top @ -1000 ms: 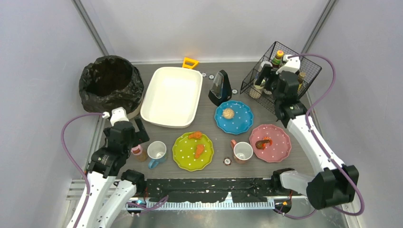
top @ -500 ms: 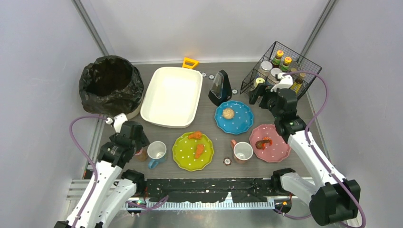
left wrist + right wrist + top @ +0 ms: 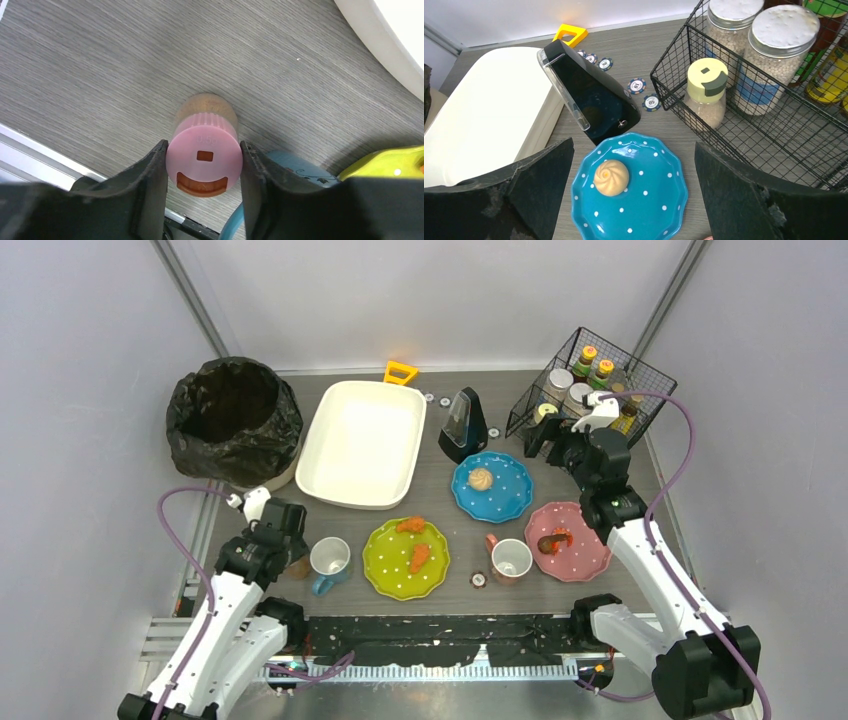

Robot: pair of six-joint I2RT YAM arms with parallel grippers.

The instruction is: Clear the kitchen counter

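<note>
The kitchen counter (image 3: 437, 485) is that dark wood-grain tabletop filling the middle of the booth, and it's got plenty on it. At the back left there's a bin lined with a black bag (image 3: 232, 418), and right next to it a big white tub (image 3: 362, 445). A yellow handle (image 3: 401, 372) pokes out behind the tub. A black metronome (image 3: 463, 425) stands mid-back, with a few poker chips (image 3: 636, 86) beside it. The wire basket (image 3: 674, 100) in the back right corner holds jars and bottles.

Closer to the arms there's a blue dotted plate (image 3: 508, 498) with a little bun (image 3: 480, 479) on it. There's also a green plate (image 3: 390, 578) with two orange bits of food, and a pink plate (image 3: 588, 528) with something reddish-brown on it. A light blue mug (image 3: 329, 560) sits just left of the green plate. A second mug (image 3: 510, 560) sits between the green and pink plates.

The left gripper (image 3: 203, 147) is down at the front left of the counter. Its two fingers press against either side of the pink cap of a spice shaker (image 3: 205, 167), so it's closed onto it. The shaker stands upright on the counter, just left of the blue mug.

The right gripper (image 3: 633, 150) hangs over the area between the basket and the blue plate. Its fingers are spread wide with nothing between them.
</note>
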